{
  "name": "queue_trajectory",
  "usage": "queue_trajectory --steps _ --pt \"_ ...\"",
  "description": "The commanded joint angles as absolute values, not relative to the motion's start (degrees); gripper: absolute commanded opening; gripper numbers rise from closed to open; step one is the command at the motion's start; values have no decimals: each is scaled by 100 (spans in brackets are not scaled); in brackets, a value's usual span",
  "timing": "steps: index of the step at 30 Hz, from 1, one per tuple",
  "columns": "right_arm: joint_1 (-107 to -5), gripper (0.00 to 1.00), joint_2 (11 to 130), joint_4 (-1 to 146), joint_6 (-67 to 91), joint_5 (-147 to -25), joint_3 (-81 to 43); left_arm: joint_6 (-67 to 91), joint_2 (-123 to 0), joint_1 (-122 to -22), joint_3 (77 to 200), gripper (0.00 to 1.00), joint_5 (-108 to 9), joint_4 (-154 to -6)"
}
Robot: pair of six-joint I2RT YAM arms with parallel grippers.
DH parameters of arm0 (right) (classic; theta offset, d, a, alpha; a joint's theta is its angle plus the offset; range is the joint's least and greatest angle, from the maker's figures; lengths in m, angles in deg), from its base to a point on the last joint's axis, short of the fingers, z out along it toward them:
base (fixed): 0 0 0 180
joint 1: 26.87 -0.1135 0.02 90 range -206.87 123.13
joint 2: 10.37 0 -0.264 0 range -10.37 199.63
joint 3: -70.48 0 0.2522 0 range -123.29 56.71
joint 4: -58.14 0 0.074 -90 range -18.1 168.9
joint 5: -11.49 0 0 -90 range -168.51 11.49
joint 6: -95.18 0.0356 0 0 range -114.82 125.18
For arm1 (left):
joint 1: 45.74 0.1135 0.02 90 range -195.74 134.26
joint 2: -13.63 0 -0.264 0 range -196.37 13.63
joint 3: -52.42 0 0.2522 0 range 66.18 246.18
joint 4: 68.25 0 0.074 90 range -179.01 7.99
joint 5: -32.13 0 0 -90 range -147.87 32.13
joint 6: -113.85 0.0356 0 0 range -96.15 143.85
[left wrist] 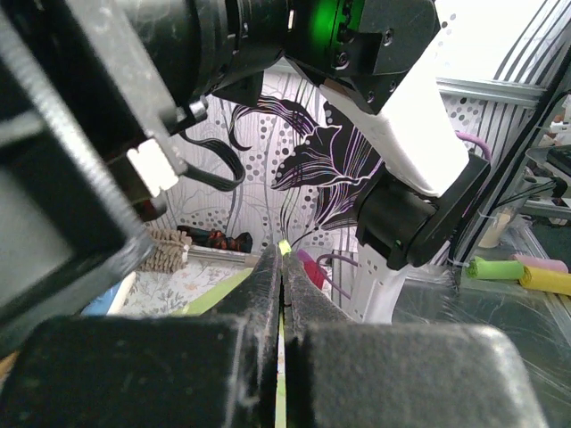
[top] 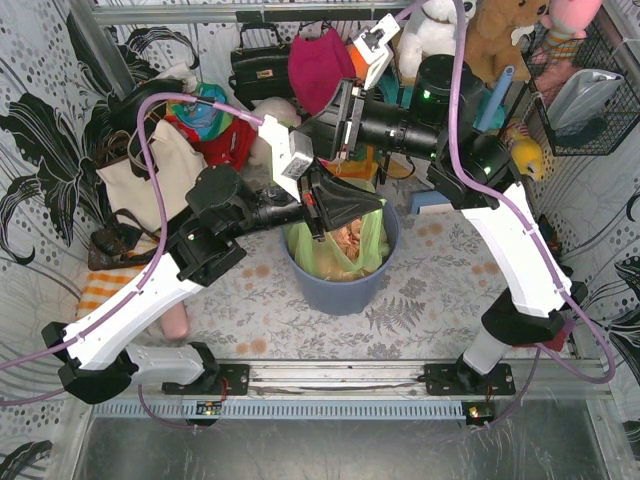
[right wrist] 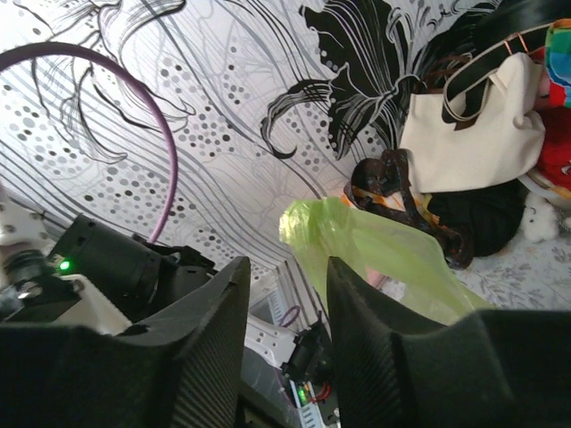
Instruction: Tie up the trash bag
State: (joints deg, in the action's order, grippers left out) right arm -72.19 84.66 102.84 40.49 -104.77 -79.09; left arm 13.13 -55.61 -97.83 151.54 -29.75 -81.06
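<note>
The trash bag point(top: 352, 250) is thin light-green plastic with brown paper inside, and it sits in a blue-grey round bin point(top: 340, 290) in the middle of the table. My left gripper point(top: 322, 225) hangs over the bin. In the left wrist view it point(left wrist: 282, 254) is shut on a thin strip of the bag's green plastic point(left wrist: 214, 292). My right gripper point(top: 335, 125) is above and behind the bin. Its jaws point(right wrist: 285, 276) stand open with nothing between them. A loose green flap of the bag point(right wrist: 375, 250) sticks up just past its right finger.
A cream tote bag point(top: 150, 185) with dark straps lies at back left, beside colourful cloth and a black handbag point(top: 262, 65). Plush toys point(top: 500, 30) crowd the back. A wire basket point(top: 590, 90) hangs at right. The two forearms cross close above the bin.
</note>
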Motion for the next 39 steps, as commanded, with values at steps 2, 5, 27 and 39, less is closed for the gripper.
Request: queue_trajectory --steps 2,5,27,39 --pt "-7275 31 8485 10398 3922 -10295 -8169 1312 -5591 -9803 15343 3 -2858 -7797" --pt "-7301 29 8488 10393 3903 -10270 -8215 1349 -5598 -9803 15373 3 -2851 -7840" --pt "-7315 44 8877 10435 3823 -9869 -8457 1349 -5626 -9803 15420 3 -2840 -7867" --pt "-7318 66 8874 10399 3689 -9749 -8435 1322 -5637 -9803 15424 3 -2826 -7849"
